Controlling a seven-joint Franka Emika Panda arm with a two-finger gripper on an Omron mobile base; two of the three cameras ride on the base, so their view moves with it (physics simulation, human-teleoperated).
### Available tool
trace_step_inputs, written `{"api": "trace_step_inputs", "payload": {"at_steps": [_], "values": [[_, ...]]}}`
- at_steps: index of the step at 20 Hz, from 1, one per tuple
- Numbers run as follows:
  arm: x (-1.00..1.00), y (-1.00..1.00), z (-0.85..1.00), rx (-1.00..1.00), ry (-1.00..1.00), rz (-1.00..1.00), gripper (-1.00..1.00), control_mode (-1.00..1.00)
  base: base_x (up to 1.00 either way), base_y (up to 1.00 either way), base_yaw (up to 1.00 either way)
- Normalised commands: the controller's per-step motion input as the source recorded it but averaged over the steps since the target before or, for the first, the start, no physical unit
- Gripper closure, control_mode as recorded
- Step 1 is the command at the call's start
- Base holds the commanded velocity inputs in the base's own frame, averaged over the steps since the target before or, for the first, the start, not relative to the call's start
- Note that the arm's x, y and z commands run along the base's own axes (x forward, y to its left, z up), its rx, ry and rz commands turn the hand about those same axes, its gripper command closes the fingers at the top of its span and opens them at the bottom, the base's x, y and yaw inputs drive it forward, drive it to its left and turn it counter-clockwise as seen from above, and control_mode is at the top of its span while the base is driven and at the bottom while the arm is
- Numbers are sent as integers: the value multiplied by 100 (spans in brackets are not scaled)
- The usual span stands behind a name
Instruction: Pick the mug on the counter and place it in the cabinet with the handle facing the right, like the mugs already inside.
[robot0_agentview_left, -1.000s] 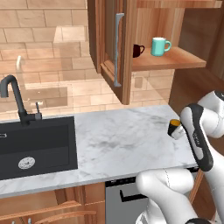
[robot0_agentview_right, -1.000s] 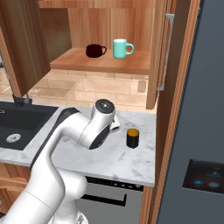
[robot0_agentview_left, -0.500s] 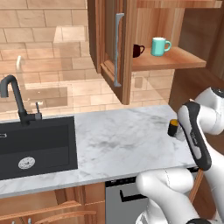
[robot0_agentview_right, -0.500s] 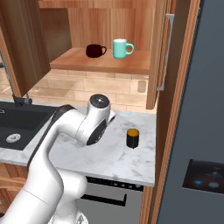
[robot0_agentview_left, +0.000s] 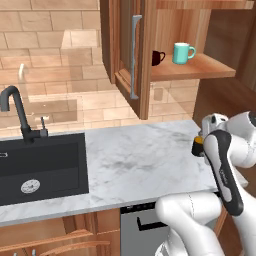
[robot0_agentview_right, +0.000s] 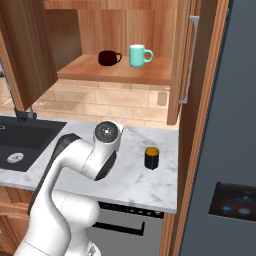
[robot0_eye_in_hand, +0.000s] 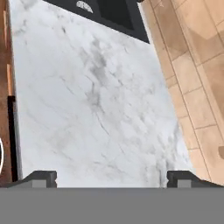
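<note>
one mug (robot0_agentview_right: 151, 158) unmoved on counter (robot0_agentview_right: 130, 177) — arm swung left, end effector (robot0_eye_in_hand: 111, 177) spread.

3 mugs — 1 black mug (robot0_agentview_right: 151, 157) on the counter (robot0_agentview_right: 135, 180), 2 in the cabinet (robot0_agentview_right: 120, 70) — 1 sink (robot0_agentview_left: 40, 165), 1 faucet (robot0_agentview_left: 17, 112)

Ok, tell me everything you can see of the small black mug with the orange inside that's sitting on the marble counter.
The small black cylindrical mug stands upright on the white-grey veined marble counter, near its right end, below the open reddish-brown wooden cabinet. Its open top shows a yellow-orange inside. Its finish looks smooth and matte. No handle shows from the right base view, so its facing cannot be told. In the left base view the white robot arm covers only its right edge. Nothing but the counter touches it.
</note>
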Motion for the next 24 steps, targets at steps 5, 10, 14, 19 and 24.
{"api": "trace_step_inputs", "payload": {"at_steps": [5,10,14,19,24], "values": [[0,0,-2,-13,-32,32,-100,-100,0,0,0],[0,-3,4,-7,-5,11,-100,-100,0,0,0],[0,-14,0,5,0,0,-100,-100,0,0,0],[5,-13,0,2,2,-2,-100,-100,0,0,0],[1,-2,0,0,8,-4,-100,-100,0,0,0]]}}
